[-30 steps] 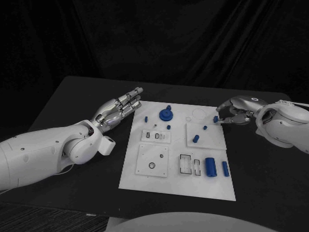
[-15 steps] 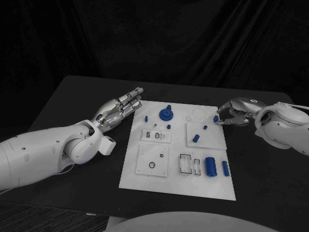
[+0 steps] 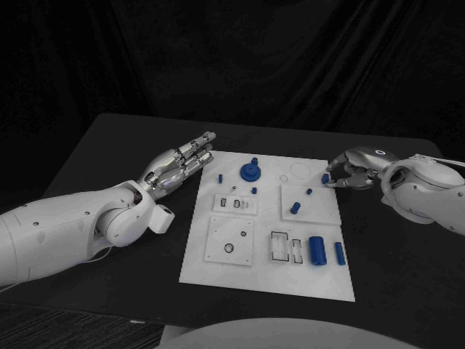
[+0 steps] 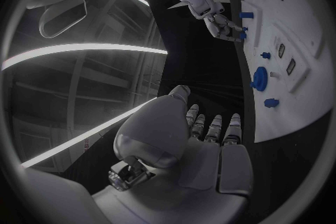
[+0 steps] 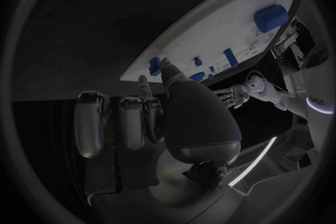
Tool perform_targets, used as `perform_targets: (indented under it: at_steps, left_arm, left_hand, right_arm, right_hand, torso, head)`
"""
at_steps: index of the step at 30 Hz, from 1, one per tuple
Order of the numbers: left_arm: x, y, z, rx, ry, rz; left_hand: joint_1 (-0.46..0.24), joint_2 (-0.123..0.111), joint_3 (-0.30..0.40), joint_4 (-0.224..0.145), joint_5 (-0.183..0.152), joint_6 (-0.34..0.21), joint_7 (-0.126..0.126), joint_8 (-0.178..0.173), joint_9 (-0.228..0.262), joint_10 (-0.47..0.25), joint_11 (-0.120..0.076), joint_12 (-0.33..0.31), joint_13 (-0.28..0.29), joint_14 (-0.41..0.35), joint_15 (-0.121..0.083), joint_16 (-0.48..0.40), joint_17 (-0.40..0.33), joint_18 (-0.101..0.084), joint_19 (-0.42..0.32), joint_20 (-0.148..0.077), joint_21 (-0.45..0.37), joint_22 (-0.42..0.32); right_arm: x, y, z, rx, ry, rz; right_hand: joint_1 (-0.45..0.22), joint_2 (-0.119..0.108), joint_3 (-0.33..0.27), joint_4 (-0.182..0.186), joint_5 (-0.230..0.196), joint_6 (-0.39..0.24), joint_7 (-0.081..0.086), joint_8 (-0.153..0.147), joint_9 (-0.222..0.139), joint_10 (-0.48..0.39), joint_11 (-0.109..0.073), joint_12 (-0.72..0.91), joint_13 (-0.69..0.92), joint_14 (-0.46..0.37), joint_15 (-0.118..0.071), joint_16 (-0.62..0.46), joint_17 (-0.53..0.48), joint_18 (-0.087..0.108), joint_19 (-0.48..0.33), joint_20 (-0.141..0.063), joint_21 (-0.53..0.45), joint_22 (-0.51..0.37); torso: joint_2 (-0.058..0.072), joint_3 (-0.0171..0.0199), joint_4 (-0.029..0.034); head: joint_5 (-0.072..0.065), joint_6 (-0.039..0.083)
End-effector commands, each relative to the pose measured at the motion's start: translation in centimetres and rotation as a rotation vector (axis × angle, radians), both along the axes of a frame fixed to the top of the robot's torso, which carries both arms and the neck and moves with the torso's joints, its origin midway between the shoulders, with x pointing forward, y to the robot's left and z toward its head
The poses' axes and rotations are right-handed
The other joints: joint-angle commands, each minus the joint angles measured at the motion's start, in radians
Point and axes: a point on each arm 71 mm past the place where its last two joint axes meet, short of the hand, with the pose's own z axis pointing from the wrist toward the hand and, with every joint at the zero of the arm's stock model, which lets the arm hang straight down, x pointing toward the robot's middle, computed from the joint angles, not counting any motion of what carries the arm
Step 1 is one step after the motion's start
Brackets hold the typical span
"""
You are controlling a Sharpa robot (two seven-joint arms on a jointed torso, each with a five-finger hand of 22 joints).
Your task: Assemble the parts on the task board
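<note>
The white task board (image 3: pixel 262 240) lies in the middle of the black table. My right hand (image 3: pixel 350 174) sits at its far right edge, fingers curled, and its thumb and a finger are around a small blue peg (image 3: pixel 325 177) that stands there. The right wrist view has the thumb tip against that peg (image 5: pixel 154 65) at the board's rim. My left hand (image 3: pixel 180 166) hovers flat and open beside the far left corner, holding nothing. A round blue part with a stem (image 3: pixel 251 172) stands at the far middle of the board.
On the board lie small blue pegs (image 3: pixel 294 208), a thick blue cylinder (image 3: pixel 317 249) and a slim one (image 3: pixel 339 253) near the front right, with several dark slots (image 3: pixel 280 246). Bare table borders the board on both sides.
My right hand has shifted a little at the board's far right edge, its fingers staying at the small peg. The left hand and the other parts have not moved.
</note>
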Motion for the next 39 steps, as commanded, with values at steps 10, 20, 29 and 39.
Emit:
perform_targets:
  at_steps: [10,20,29,39]
  left_arm:
    - [-0.1,-0.1,0.0,-0.013,-0.004,-0.011]
    - [-0.1,-0.1,0.0,-0.012,-0.003,-0.01]
    - [-0.1,-0.1,0.0,-0.012,-0.002,-0.011]
    - [-0.1,-0.1,-0.1,-0.01,0.0,-0.011]
  left_hand:
    - [0.003,0.0,0.011,-0.001,0.006,0.007,0.003,0.003,0.001,0.0,0.007,-0.007,-0.001,0.001,0.006,-0.004,-0.001,0.009,0.002,0.008,0.001,0.001]
    - [0.002,0.0,0.013,-0.002,0.006,0.007,0.003,0.003,0.001,0.0,0.007,-0.007,-0.001,0.001,0.007,-0.004,-0.001,0.009,0.002,0.008,0.001,0.001]
    - [0.002,0.0,0.013,-0.002,0.006,0.007,0.003,0.003,0.001,0.0,0.007,-0.007,-0.001,0.001,0.007,-0.004,-0.001,0.009,0.002,0.008,0.001,0.001]
    - [0.002,-0.001,0.015,-0.003,0.006,0.007,0.003,0.003,0.001,0.0,0.007,-0.007,-0.001,0.001,0.007,-0.004,-0.001,0.009,0.003,0.008,0.001,0.001]
  right_arm:
    - [0.2,0.3,-0.2,0.003,-0.022,0.004]
    - [0.3,0.5,-0.4,0.0,-0.015,0.008]
    - [0.3,0.7,-0.5,0.001,-0.011,0.015]
    - [0.3,1.1,-0.5,0.01,-0.023,0.029]
  right_hand:
    - [0.016,0.002,-0.004,0.0,0.058,0.008,-0.001,0.0,0.015,0.106,0.008,0.003,0.263,0.105,0.01,0.003,0.263,0.006,0.029,0.01,-0.006,0.224]
    - [0.023,0.003,0.001,0.0,0.123,0.018,0.001,-0.001,0.031,0.106,0.009,0.003,0.263,0.105,0.011,0.003,0.263,0.006,0.029,0.011,-0.008,0.224]
    - [0.039,0.0,0.019,-0.008,0.207,0.043,0.0,0.005,0.051,0.106,0.008,0.003,0.263,0.105,0.01,0.003,0.263,0.006,0.03,0.01,-0.007,0.225]
    - [0.048,-0.005,0.038,-0.012,0.264,0.06,-0.006,0.008,0.067,0.106,0.004,0.003,0.263,0.105,0.007,0.003,0.263,0.005,0.031,0.008,-0.005,0.225]
  torso:
    - [0.0,-0.0004,0.0005]
    - [0.0,-0.0002,0.0004]
    - [-0.001,-0.0006,-0.0007]
    - [0.0,-0.0002,0.0006]
  head:
    - [0.001,-0.001]
    - [0.002,-0.001]
    - [0.001,-0.003]
    - [0.0,-0.004]
